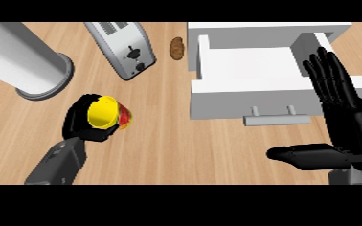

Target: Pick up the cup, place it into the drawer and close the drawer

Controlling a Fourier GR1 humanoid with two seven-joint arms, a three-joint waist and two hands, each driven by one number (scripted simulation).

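A yellow cup (104,112) with a red band lies tilted in my left hand (83,124), whose black fingers curl round it at the lower left of the counter. The white drawer (247,62) stands pulled open at the upper right, its inside bare and its grey handle (277,119) facing me. My right hand (336,100) stands open at the right edge, fingers straight up beside the drawer's right front corner and thumb stretched left below the handle.
A silver toaster (124,48) lies at the upper middle left. A grey cylinder on a round base (32,62) stands at the far left. A small brown cookie-like thing (176,48) sits by the drawer's left side.
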